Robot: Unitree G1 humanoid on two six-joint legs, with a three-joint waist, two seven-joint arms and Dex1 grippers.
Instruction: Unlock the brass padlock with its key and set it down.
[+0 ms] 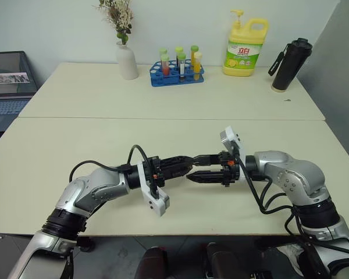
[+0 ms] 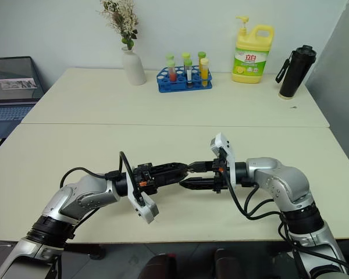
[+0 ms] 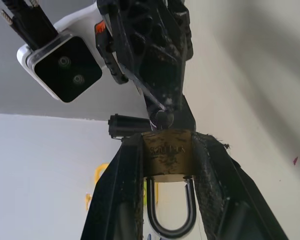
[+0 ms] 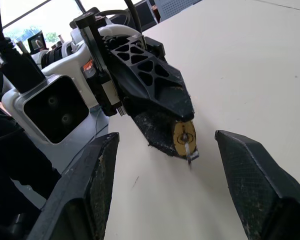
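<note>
Two grippers meet tip to tip above the cream table (image 1: 75,139), with a vase, a tube rack, a yellow soap jug (image 1: 245,47) whose label reads 立白, a black flask and a laptop at the far edge. Left gripper (image 1: 186,164) pinches the brass padlock (image 3: 167,156): its wrist view shows worn stamped lettering and the shackle. Right gripper (image 4: 165,165) stands wide apart, and its wrist view shows the key (image 4: 189,150) stuck in the padlock's bottom.
</note>
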